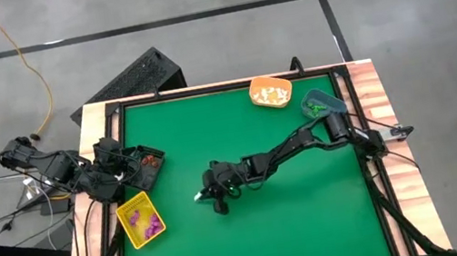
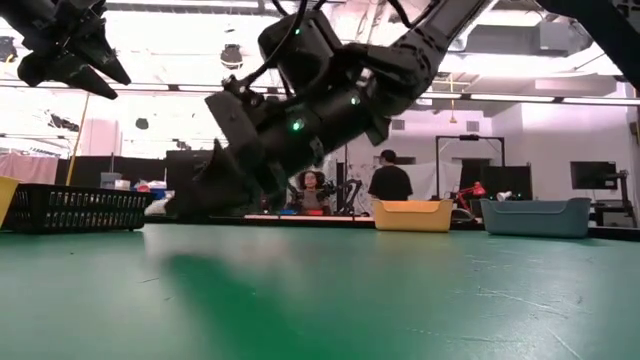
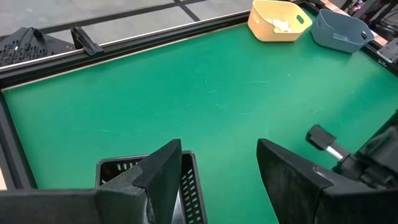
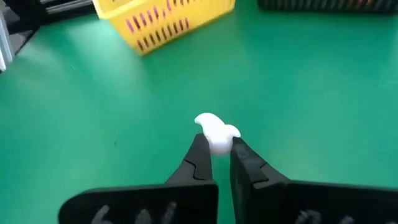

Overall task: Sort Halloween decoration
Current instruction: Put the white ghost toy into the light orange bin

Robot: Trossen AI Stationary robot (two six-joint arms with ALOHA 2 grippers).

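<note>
The right gripper [image 4: 214,152] reaches out over the middle of the green mat [image 1: 240,144], and its fingers pinch a small white trinket [image 4: 216,132]. In the high view that trinket [image 1: 200,196] shows as a pale speck at the gripper's tip, between the mat's centre and the yellow bin [image 1: 140,221].

The left gripper [image 1: 115,169] hangs at the mat's left edge over the black bin [image 1: 146,159], its fingers [image 3: 158,177] half open with nothing between them.

The yellow bin holds purple trinkets [image 1: 144,219]. Reddish-brown pieces [image 1: 153,160] lie in the black bin. At the far edge the orange bin [image 1: 271,93] holds white trinkets [image 1: 273,94], and just beside it the blue bin [image 1: 320,103] has green ones [image 1: 317,106].

No brand, label or writing can be read on any bin, arm or the mat. In the low view two people [image 2: 390,180] are far behind the table.
</note>
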